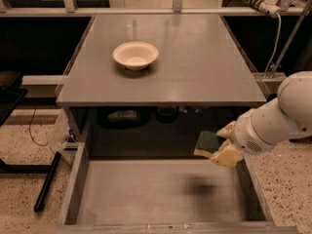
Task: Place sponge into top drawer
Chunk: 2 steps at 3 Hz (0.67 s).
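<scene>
Gripping is confirmed: the sponge (208,142) is clamped between the beige fingers (227,156) of the gripper (223,143), with the dark green layer seen on top and yellow foam along the lower edge. The gripper is positioned at the right of the view, below the front edge of the table (195,67) and over the rear right part of the drawer (141,194). The drawer is pulled fully out, and its flat gray bottom is exposed. The sponge is held in the air, not touching the drawer bottom; a blurred shadow (202,184) is cast on the bottom just below it. The lower finger appears to sit near the drawer's right wall, though depth is hard to judge from this angle. The white arm (278,116) is extended in from the right edge. A white bowl (135,55) is seen upright on the table, left of centre, well apart from the gripper. Two dark items (167,113) are seen in the shadowed space under the table; what they are cannot be told.
</scene>
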{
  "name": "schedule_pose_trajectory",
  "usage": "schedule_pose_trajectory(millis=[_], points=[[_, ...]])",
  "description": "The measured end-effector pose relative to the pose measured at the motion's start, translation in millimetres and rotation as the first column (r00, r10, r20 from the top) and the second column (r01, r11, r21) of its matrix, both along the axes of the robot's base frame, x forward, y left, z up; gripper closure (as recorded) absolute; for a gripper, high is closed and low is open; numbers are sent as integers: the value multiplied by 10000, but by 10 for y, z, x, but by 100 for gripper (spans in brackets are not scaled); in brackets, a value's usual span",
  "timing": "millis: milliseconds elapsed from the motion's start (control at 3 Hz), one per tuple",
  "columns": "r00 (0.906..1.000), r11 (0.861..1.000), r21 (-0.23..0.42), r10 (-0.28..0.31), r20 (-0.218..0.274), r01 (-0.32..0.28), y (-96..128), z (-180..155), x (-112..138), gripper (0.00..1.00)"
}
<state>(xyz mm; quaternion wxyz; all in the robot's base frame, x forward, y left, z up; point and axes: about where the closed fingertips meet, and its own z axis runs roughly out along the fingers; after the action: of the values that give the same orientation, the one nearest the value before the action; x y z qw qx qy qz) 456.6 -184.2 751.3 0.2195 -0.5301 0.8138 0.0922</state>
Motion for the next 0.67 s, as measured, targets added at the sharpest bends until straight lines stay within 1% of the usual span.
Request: schedule_pose_trajectory(millis=[333,667], points=[[9999,9999,2,116,-60,-116,53,-40,27,100],[9982,9974,577,452,-382,-430,335,-387,56,100]])
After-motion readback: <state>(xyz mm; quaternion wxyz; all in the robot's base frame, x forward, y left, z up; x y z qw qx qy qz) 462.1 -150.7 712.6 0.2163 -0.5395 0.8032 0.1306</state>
